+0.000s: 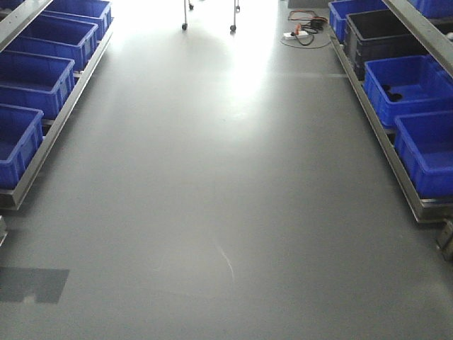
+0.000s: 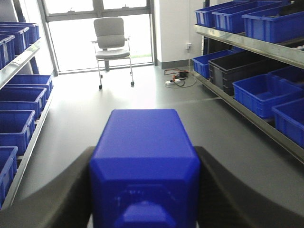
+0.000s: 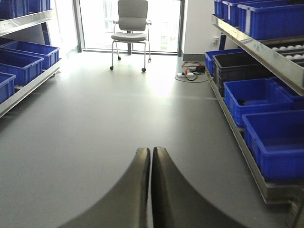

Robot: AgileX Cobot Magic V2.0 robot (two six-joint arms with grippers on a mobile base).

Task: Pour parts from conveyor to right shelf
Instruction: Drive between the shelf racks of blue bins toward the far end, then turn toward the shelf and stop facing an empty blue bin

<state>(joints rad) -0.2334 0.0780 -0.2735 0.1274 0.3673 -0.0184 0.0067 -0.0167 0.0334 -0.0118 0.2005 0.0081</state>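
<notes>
Bins (image 2: 263, 92) of the right shelf (image 2: 247, 45) stand off to your right, well apart from the blue part (image 2: 144, 142), clamped lengthwise in your left gripper (image 2: 145, 166); your right gripper (image 3: 150, 180) is closed, empty.

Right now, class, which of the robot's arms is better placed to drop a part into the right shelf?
The left: the left gripper is shut on the blue part, while the right gripper is shut with nothing between its fingers. Blue bins on the right shelf stand open alongside.
</notes>
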